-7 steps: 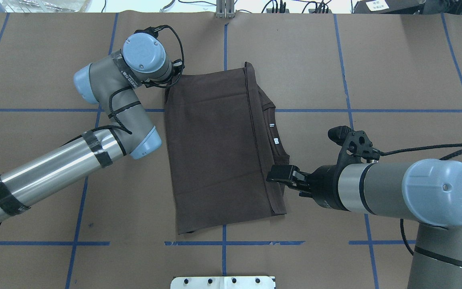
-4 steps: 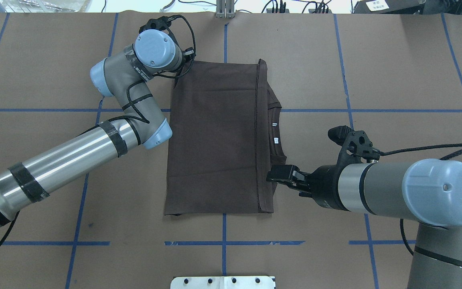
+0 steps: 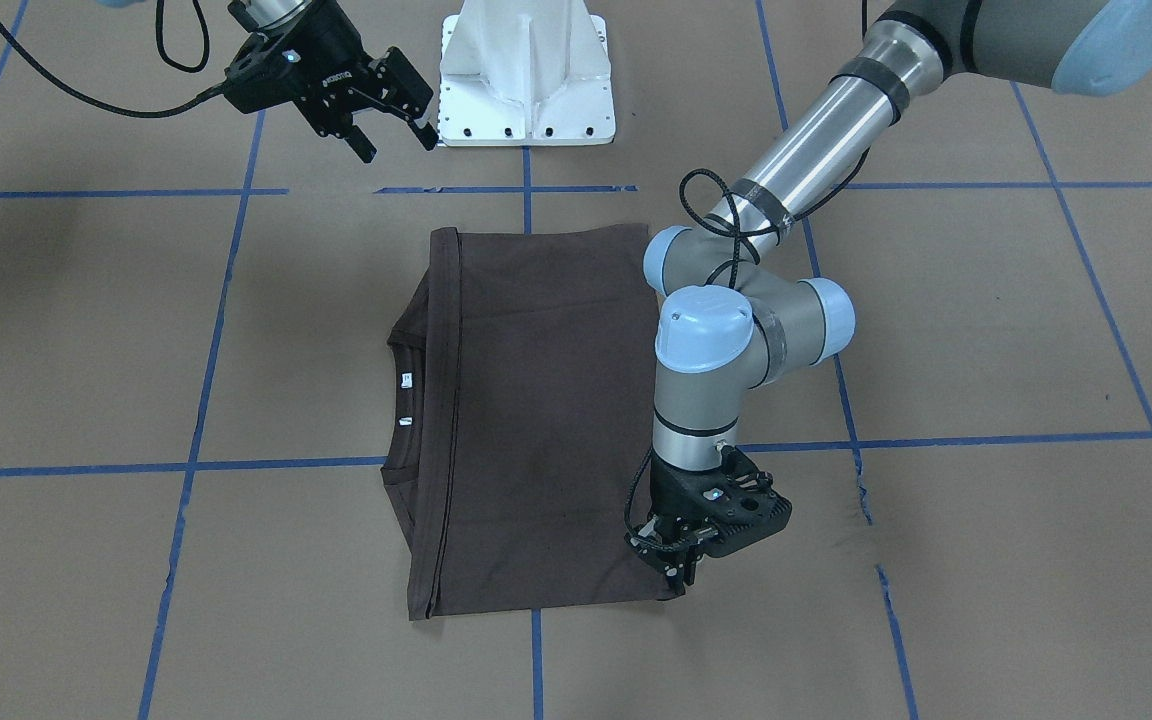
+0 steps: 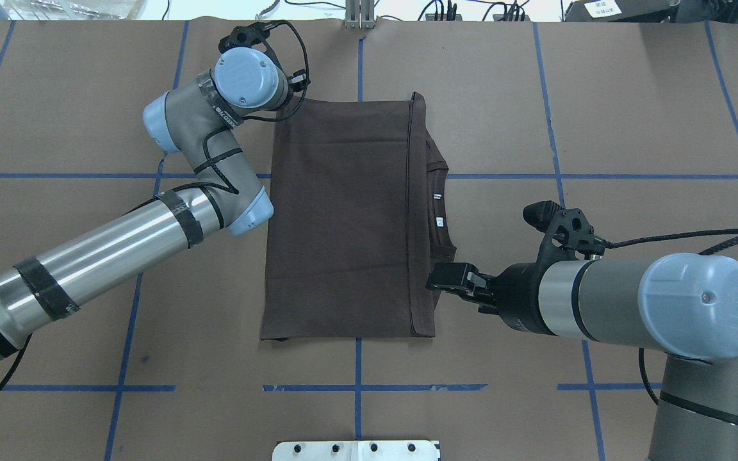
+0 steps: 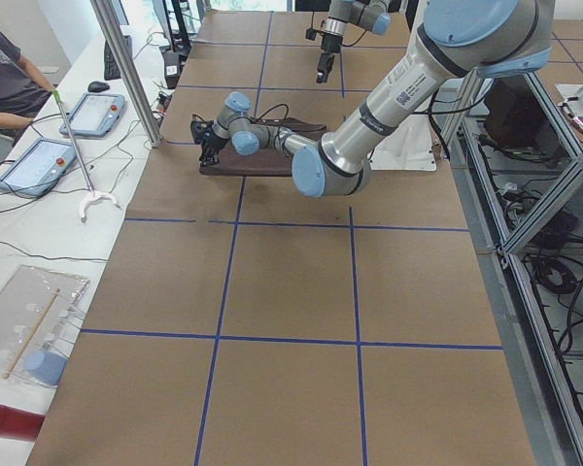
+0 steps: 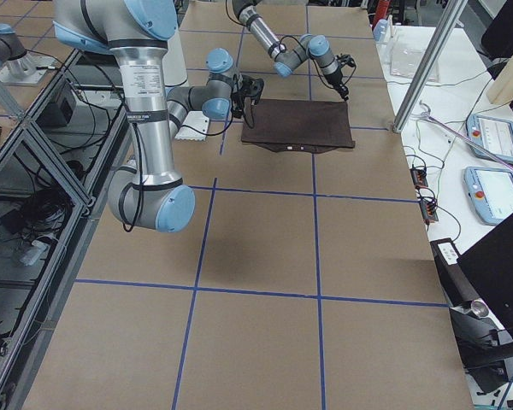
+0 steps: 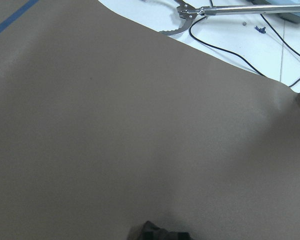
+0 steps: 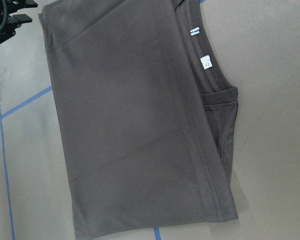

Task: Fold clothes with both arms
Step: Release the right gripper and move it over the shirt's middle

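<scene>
The dark brown T-shirt [image 4: 343,218] lies folded into a flat rectangle on the table, with the collar and white tags [image 4: 437,221] showing past its right edge. My left gripper [image 3: 680,566] stands on the shirt's far left corner, fingers opening to let go of the fabric. A scrap of dark cloth [image 7: 157,232] shows at the bottom of the left wrist view. In the overhead view the left wrist [image 4: 244,80] hides that gripper. My right gripper [image 3: 394,140] hangs open above the table near the shirt's near right edge, holding nothing. The right wrist view looks down on the shirt [image 8: 135,125].
The white pedestal base [image 3: 526,70] stands at the robot's side of the table. Blue tape lines [image 4: 356,387] grid the brown paper cover. Beyond the far edge lie cables and a reaching tool [image 7: 230,10]. A seated person [image 5: 5,73] and tablets are at a side table.
My left gripper pulled the shirt's far left corner away from the robot and rightwards. The shirt swung from skewed to square with the tape lines. The right arm stayed still.
</scene>
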Motion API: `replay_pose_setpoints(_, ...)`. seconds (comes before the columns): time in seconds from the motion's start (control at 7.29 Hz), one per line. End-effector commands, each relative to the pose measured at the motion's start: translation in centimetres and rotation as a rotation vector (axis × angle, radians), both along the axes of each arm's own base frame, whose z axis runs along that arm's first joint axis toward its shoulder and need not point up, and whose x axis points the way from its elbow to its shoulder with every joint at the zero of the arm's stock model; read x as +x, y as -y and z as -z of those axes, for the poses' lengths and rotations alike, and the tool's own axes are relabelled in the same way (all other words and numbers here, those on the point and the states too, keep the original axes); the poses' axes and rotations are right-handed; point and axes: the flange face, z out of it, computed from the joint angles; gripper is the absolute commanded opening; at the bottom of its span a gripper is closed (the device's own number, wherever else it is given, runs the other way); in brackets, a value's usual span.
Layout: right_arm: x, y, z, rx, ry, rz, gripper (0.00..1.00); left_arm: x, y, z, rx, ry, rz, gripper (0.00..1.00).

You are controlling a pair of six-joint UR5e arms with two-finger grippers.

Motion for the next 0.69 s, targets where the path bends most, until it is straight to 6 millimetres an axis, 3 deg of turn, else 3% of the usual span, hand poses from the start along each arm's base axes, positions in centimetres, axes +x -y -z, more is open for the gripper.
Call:
replay_pose_setpoints(0.0, -1.3, 0.7, -1.4, 0.021, -0.057, 0.012, 1.00, -2.3, 1.0, 1.1, -0.032, -0.048, -0.057, 1.00)
replay_pose_setpoints(0.14, -2.3, 1.0, -0.9, 0.070, -0.131, 0.045, 1.00, -3.5, 0.2, 1.8, -0.061, -0.084, -0.112, 1.00)
replay_pose_setpoints(0.41, -8.6, 3.5, 1.1, 0.135, -0.319, 0.125, 1.00, -8.5, -5.1, 2.9, -0.046, -0.054, -0.193, 1.00)
replay_pose_setpoints(0.55, -10.7, 4.3, 0.9, 0.193, -0.397, 0.179, 1.00, -11.1, -8.0, 4.8, -0.021, -0.040, -0.219, 1.00)
